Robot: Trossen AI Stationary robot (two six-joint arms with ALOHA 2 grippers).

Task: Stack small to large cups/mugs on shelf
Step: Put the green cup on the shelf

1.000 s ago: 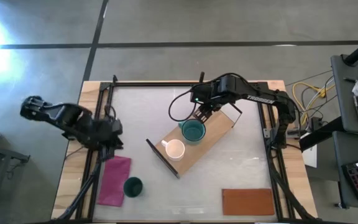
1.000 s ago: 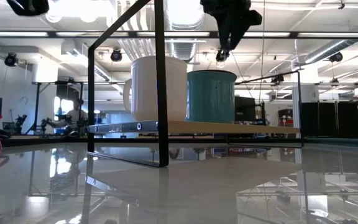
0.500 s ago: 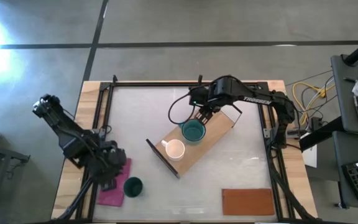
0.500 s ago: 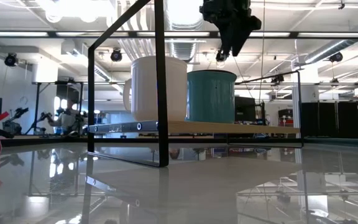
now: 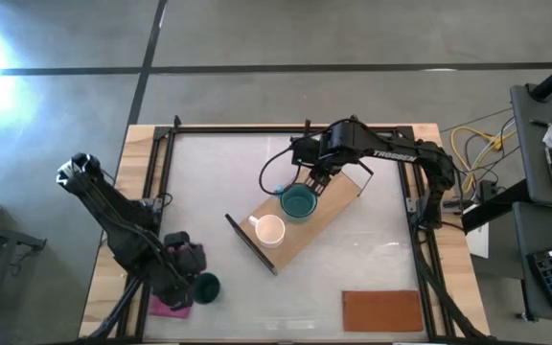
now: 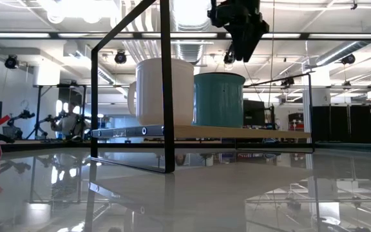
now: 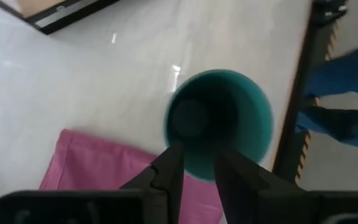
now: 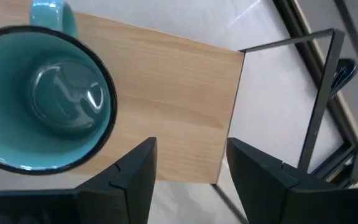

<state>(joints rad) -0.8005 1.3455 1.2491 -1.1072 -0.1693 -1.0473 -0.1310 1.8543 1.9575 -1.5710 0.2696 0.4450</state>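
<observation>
The dark green tumbler (image 5: pixel 206 287) stands upright on the table near its near left corner, beside the magenta cloth (image 5: pixel 166 305). My left gripper (image 5: pixel 193 271) hovers just over it; in the left wrist view its fingers (image 7: pixel 197 168) stand narrowly open over the near rim of the tumbler (image 7: pixel 219 124). The white mug (image 5: pixel 269 230) and the teal mug (image 5: pixel 298 201) stand on the light-wood shelf (image 5: pixel 332 203). My right gripper (image 5: pixel 312 182) is open and empty above the shelf (image 8: pixel 166 93), just beyond the teal mug (image 8: pixel 45 102).
A brown-orange mat (image 5: pixel 381 309) lies at the near right. The magenta cloth (image 7: pixel 98 168) lies under my left gripper. Black frame rails (image 5: pixel 161 192) run along the table's sides. The shelf's black end frame (image 6: pixel 166 84) stands in front of the mugs in the low view.
My left gripper has swung from the table's left edge toward the near edge, over the magenta cloth, and now stands over the green tumbler. My right gripper stays open above the shelf beside the teal mug.
</observation>
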